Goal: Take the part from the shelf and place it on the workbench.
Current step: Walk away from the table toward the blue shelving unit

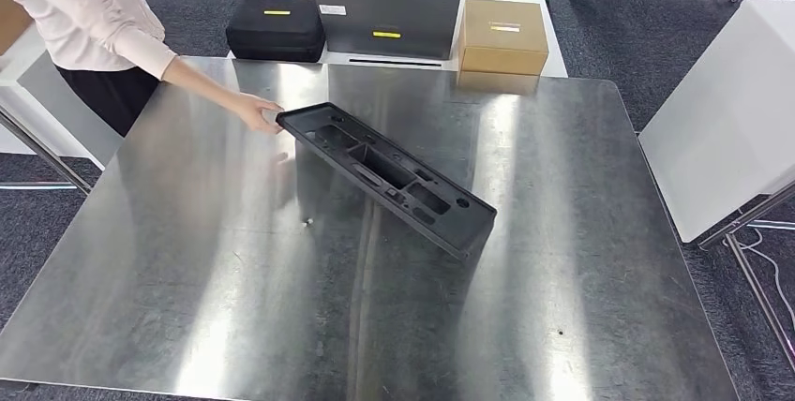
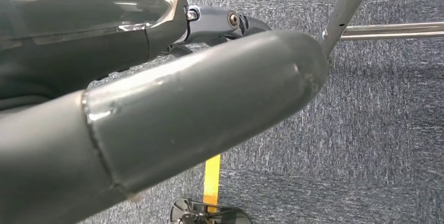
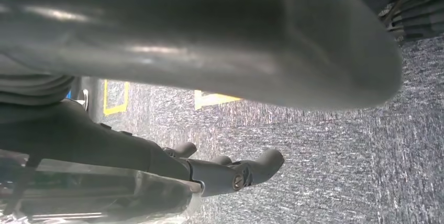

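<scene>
Bright overhead glare on steel workbench (image 1: 581,232)

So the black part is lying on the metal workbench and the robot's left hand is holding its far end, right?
Not quite. The black part is on the metal workbench, but a person's hand is at its far end, as the head view shows. The robot's left hand hangs over the carpet, holding nothing, in the left wrist view.

Your head view looks steeply down on the workbench (image 1: 281,326). Both wrist views sit close behind thumbs, facing carpet (image 2: 387,130).
</scene>
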